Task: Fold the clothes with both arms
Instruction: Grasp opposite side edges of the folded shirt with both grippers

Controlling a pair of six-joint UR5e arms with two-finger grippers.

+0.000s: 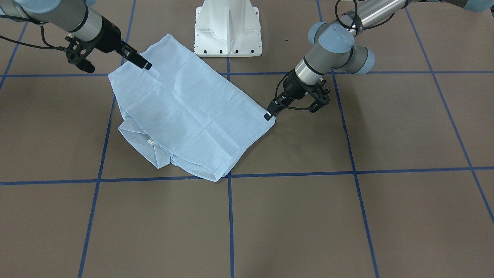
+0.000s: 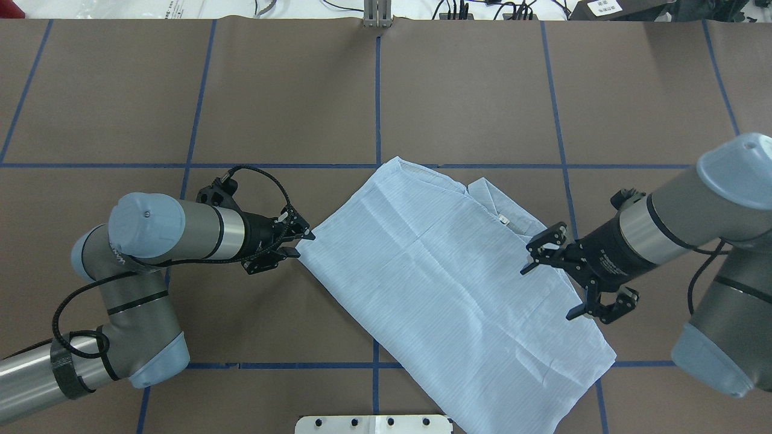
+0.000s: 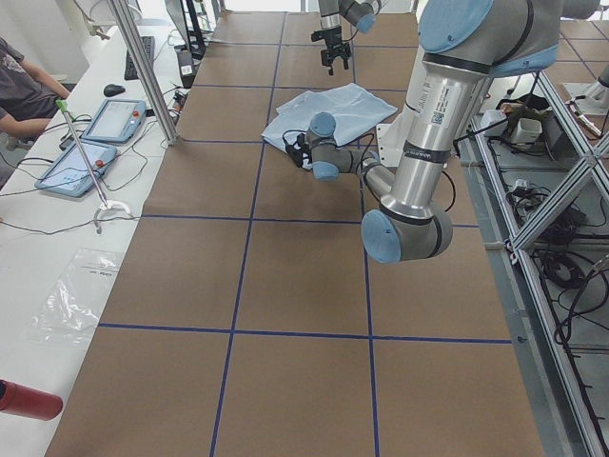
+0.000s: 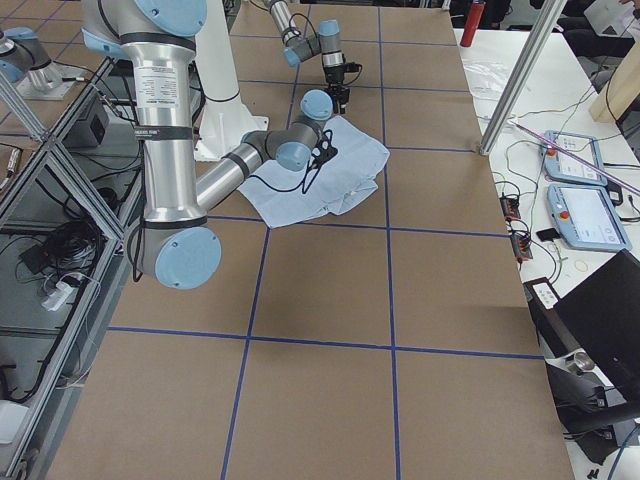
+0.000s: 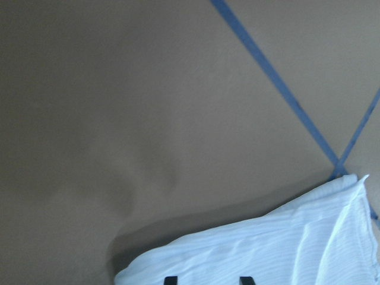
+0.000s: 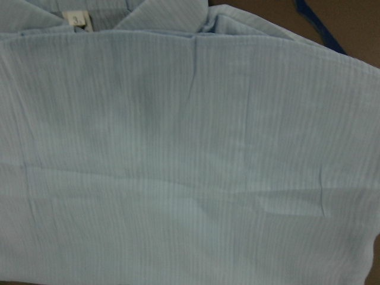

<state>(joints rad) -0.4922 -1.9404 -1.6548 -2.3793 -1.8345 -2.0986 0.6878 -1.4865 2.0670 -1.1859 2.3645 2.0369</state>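
The light-blue shirt point(image 1: 185, 108) point(image 2: 446, 283) lies folded flat on the brown table, collar and white neck tag point(image 2: 503, 220) point(image 6: 77, 19) peeking out along one edge. My left gripper point(image 2: 300, 242) point(image 1: 270, 113) stands at the shirt's pointed corner, jaws slightly apart; the left wrist view shows both fingertips point(image 5: 170, 279) over that corner of the shirt point(image 5: 267, 249). The right gripper point(image 2: 547, 292) point(image 1: 144, 65) is spread wide over the opposite edge, near the collar. Striped cloth point(image 6: 190, 166) fills most of the right wrist view.
The white pedestal base point(image 1: 227, 29) stands just behind the shirt. Blue tape lines point(image 1: 230, 216) grid the table. A seated person point(image 3: 19, 86) and teach pendants point(image 3: 114, 119) point(image 4: 575, 155) are on side benches beyond the table edge.
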